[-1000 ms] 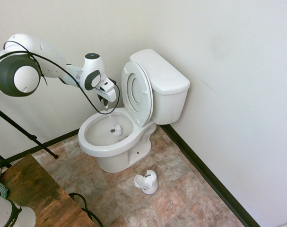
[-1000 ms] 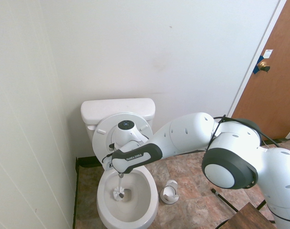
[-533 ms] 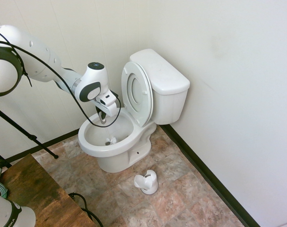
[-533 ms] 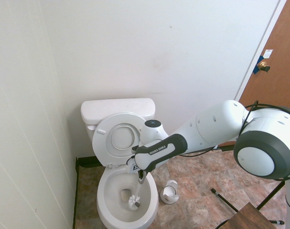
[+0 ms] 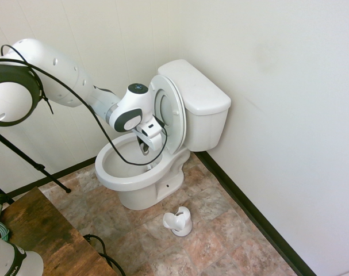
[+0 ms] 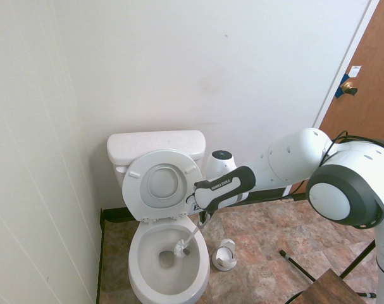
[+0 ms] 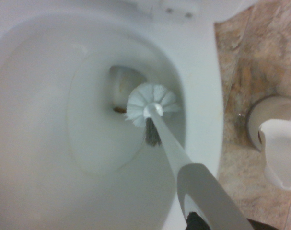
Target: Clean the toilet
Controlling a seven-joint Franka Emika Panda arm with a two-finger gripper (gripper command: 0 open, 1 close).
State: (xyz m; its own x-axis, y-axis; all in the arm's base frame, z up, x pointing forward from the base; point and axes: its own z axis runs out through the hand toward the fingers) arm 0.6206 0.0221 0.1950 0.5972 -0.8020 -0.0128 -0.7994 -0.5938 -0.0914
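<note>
One toilet (image 6: 166,253) stands against the back wall, seat raised. The gripper (image 6: 203,220) is closed around a white brush (image 6: 182,249), held slanting with its head low in the bowl beside the drain. Only the wrist view shows the bristles (image 7: 151,103) clearly; the first exterior view hides them. Half a second ago the arm hung in front of the raised seat; now it reaches in from the bowl's right side, as seen in the second exterior view. The brush holder (image 5: 179,221) stands on the floor.

White arm (image 6: 286,158), dark joints, black cable (image 5: 99,123)

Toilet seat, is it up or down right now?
Up. The seat and lid lean back against the tank, leaving the bowl open.
</note>
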